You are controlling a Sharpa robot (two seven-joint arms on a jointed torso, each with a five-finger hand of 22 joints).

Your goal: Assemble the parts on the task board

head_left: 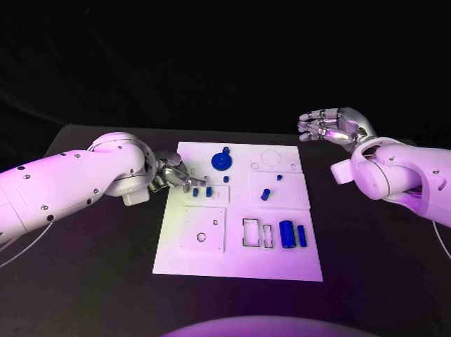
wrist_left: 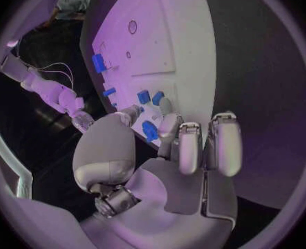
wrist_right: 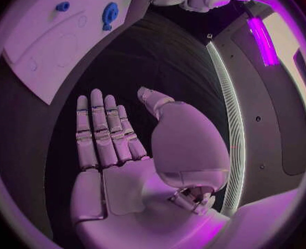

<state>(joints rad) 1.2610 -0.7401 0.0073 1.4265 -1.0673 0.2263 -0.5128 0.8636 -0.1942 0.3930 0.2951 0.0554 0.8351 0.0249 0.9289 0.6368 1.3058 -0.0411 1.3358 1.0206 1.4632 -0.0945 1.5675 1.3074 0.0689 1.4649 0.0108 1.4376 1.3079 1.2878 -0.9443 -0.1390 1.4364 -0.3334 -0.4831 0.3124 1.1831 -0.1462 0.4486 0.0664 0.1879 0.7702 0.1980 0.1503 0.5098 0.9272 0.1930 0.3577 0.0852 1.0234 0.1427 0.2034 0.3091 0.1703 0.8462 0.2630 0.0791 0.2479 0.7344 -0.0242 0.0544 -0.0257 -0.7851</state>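
In the head view, the white task board (head_left: 241, 242) lay in the middle of the frame on the black table (head_left: 388, 267). A round blue part (head_left: 221, 163) sat near the board's upper edge, left of centre. Two small blue parts (head_left: 201, 191) stood side by side at the board's left edge, and another small blue part (head_left: 266, 194) lay right of centre. Two larger upright blue parts (head_left: 292, 234) stood together in the lower right of the board, beside a rectangular cut-out (head_left: 251, 232). The left hand (head_left: 171, 175) reached in from the left of the frame, its fingers at the board's left edge close to the two small parts; whether it gripped anything could not be told here. The right hand (head_left: 333, 126) hung in the upper right of the frame, off the board's far right corner, fingers loosely curled and holding nothing.

In the left wrist view, the left hand (wrist_left: 174, 149) filled the lower middle of the circle, fingers curled in toward the thumb, with small blue parts (wrist_left: 150, 130) just beyond the fingertips (wrist_left: 169, 124). Contact could not be made out.

In the right wrist view, the right hand (wrist_right: 118, 149) lay flat and spread in the lower middle, empty, over the dark table. The board (wrist_right: 49, 44) showed in the upper left with the round blue part (wrist_right: 110, 14) on it.
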